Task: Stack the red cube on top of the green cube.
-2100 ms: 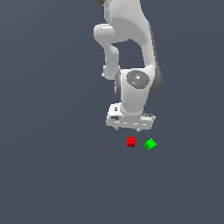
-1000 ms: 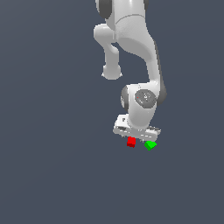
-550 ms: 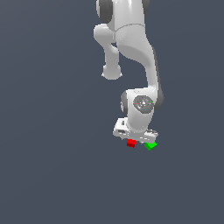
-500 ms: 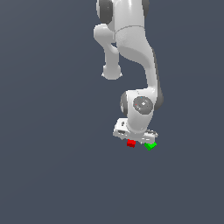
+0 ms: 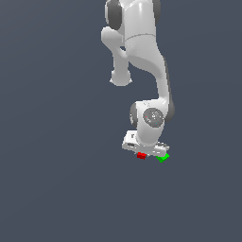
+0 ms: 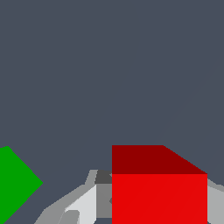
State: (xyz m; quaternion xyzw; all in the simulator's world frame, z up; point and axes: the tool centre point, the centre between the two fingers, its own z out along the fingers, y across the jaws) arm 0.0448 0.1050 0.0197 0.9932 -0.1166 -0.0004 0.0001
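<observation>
We are seeing a plain dark grey desk [image 5: 56,189] spreading across the whole exterior view, and lying directly on it are the red cube [image 5: 141,156] and, just beside it toward the exterior view's right, the green cube [image 5: 162,158], apart.

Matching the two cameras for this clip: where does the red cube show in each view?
Exterior view: the red cube sits just under the gripper, toward the exterior view's left of the green cube.
Wrist view: the red cube fills the foreground, between the fingers.
Shared landmark: the green cube, apart from the red one in both.
</observation>
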